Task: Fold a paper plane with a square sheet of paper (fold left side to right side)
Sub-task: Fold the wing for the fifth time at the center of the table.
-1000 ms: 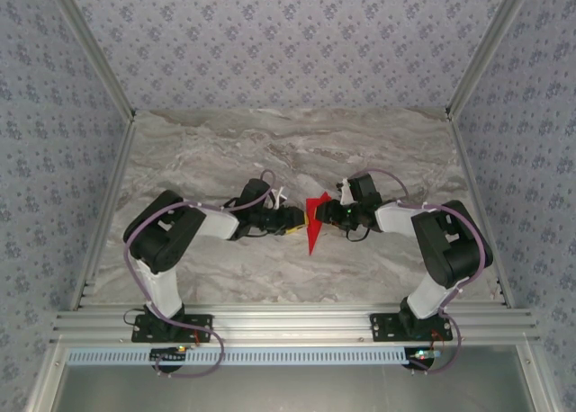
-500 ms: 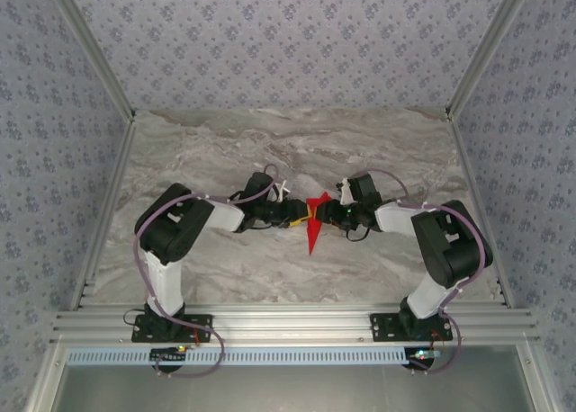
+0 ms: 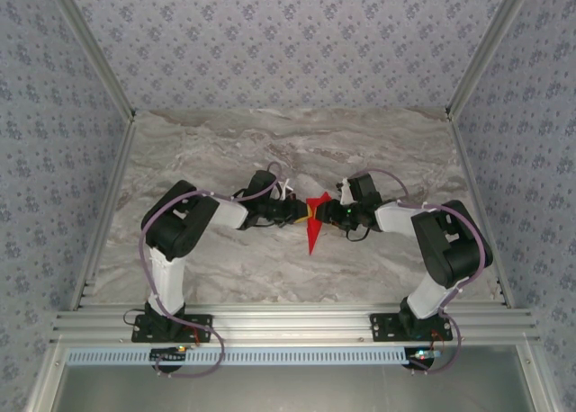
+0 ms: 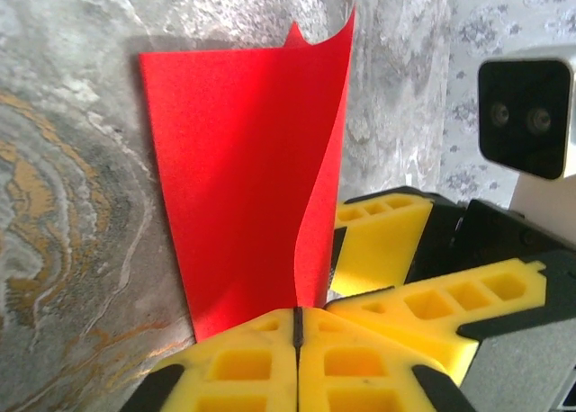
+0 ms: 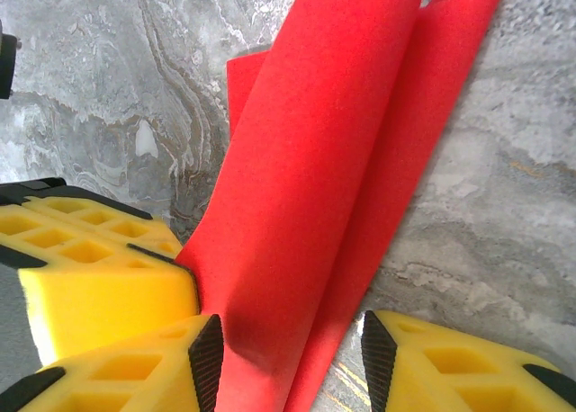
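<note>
The paper plane [image 3: 312, 225] lies at the middle of the desk [image 3: 225, 142], its sharp point toward the desk's near edge. The left claw [image 4: 297, 326] is clenched on a raised flap of it, and the right claw [image 5: 288, 358] is spread astride its rolled fold, not pressing. The paper looks feather-light, limp and easily creased or torn, so it is probably best pinched gently at a flap's free edge, never dragged

The near end of the paper plane [image 4: 238, 178] is in plain view, clear of the left fingers [image 4: 360, 362]. From above, its creases are too small to read.
</note>
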`<action>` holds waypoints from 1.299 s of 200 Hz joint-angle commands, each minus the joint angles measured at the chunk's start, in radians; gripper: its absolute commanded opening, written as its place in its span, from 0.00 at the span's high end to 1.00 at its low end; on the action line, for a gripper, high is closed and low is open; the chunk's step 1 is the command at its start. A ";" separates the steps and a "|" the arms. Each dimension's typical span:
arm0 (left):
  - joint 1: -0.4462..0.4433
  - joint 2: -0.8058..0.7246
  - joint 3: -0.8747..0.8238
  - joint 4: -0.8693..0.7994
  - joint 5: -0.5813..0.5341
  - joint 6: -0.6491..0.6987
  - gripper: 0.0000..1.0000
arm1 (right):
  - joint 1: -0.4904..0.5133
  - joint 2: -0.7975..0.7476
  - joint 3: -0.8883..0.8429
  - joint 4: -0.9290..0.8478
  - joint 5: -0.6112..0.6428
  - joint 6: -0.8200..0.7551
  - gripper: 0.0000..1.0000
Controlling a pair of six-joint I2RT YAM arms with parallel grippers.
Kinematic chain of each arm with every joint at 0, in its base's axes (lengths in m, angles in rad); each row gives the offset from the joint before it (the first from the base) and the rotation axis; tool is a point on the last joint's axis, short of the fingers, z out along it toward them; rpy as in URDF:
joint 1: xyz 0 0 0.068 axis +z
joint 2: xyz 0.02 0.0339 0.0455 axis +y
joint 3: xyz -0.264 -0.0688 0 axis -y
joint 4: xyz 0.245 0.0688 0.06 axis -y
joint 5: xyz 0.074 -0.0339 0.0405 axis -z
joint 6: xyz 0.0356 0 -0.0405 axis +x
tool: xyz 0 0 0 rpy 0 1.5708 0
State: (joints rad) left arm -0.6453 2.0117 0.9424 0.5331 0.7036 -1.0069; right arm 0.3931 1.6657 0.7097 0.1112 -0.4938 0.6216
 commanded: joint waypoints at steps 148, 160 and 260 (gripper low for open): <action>0.014 0.008 0.059 -0.061 0.037 0.080 1.00 | -0.114 0.045 0.085 0.098 -0.152 0.080 0.30; 0.015 0.007 0.058 -0.060 0.036 0.080 1.00 | -0.108 0.056 0.093 0.089 -0.145 0.076 0.30; 0.014 0.013 0.071 -0.084 0.031 0.100 1.00 | -0.087 0.139 0.146 0.018 -0.112 0.061 0.29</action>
State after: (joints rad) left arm -0.6350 2.0125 0.9752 0.4812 0.7185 -0.9463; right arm 0.2966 1.7733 0.8173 0.1986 -0.6277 0.6922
